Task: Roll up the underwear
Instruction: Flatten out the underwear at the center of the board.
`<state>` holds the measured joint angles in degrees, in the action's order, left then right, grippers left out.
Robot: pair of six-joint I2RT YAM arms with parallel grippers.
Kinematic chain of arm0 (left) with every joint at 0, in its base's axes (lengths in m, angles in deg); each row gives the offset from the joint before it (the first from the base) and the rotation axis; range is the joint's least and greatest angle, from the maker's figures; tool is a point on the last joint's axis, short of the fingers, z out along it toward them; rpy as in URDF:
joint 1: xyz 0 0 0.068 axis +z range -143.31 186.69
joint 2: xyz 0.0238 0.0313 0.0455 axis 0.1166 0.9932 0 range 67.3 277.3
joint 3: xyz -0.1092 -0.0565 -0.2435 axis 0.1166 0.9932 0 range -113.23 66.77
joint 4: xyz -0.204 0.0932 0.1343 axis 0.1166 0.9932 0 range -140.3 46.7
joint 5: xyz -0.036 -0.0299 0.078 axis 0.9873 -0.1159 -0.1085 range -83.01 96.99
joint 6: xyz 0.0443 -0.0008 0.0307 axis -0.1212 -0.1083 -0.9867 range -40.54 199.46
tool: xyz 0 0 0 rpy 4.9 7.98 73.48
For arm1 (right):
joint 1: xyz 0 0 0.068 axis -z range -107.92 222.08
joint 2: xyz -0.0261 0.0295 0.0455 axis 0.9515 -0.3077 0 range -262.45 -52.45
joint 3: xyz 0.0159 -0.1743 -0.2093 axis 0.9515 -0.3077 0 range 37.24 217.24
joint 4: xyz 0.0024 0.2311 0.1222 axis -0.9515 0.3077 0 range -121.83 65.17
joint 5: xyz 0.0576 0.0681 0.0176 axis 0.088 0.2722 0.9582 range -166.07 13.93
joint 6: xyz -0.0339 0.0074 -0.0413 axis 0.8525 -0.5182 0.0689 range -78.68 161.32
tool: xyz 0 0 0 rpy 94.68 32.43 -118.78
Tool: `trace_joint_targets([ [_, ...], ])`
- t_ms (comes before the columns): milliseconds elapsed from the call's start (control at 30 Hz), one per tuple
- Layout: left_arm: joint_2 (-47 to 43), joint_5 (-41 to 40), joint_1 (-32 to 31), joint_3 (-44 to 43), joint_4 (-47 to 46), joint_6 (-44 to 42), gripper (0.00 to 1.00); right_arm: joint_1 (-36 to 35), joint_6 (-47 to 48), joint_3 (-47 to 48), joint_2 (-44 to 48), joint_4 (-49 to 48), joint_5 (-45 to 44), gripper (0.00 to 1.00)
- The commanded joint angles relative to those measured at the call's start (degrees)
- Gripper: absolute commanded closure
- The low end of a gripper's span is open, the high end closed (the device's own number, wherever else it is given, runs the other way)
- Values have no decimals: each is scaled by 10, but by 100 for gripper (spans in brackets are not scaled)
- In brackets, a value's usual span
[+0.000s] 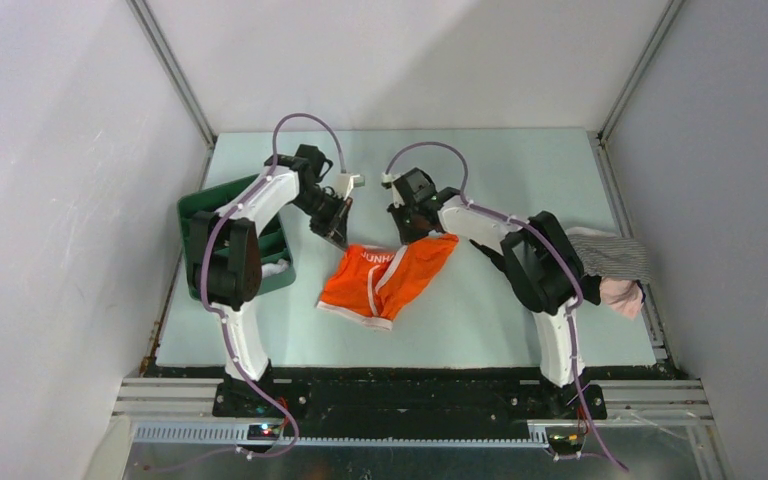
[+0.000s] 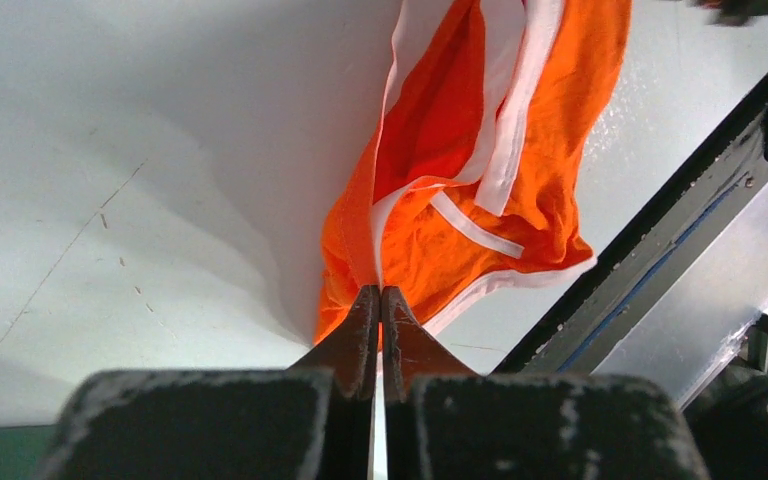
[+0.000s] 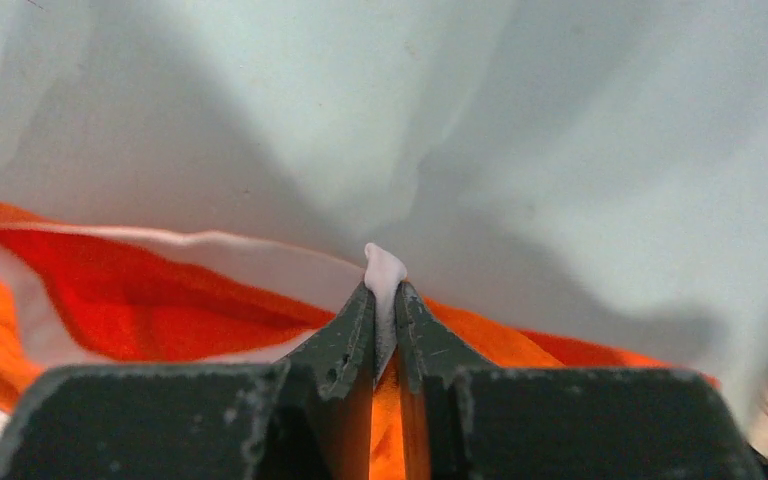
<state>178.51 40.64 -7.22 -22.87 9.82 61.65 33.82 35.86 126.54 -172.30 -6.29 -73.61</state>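
Left hand (image 2: 380, 297) and right hand (image 3: 385, 292) each pinch the orange underwear (image 1: 392, 278)

Tabletop: a pale mint-green flat table surface (image 1: 520, 170) served as the landmark for everything below.
Bin: a dark green rectangular plastic bin (image 1: 192, 215) sat on the tabletop's left edge, tilted askew.
Bin contents: a white crumpled piece of fabric (image 1: 276, 268) showed at the bin's near corner.
Striped cloth: a grey-and-white striped bunched garment (image 1: 615, 257) lay at the tabletop's right edge.
Pink cloth: a pale pink soft bundle (image 1: 622, 296) touched the striped garment's near side.
Walls: plain white panels (image 1: 410, 60) enclosed the tabletop's far, left and right sides.
Rail: a silver metal rail (image 1: 410, 433) ran along the tabletop's near edge.
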Motion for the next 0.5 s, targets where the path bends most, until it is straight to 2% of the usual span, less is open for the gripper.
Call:
trace_joint_targets([
  [0,-10,-8,9,9,-23,23,100,10,30,-18,116,-17,-43,86],
  [100,-8,-11,12,10,-26,28,100,18,49,-71,198,-18,-34,86],
  [200,-11,-26,14,14,-31,33,100,29,68,-170,261,-16,-22,84],
  [367,-16,-51,14,24,-43,38,100,76,77,-325,364,33,46,70],
  [467,-14,-53,14,24,-42,37,100,143,45,-357,401,76,102,58],
])
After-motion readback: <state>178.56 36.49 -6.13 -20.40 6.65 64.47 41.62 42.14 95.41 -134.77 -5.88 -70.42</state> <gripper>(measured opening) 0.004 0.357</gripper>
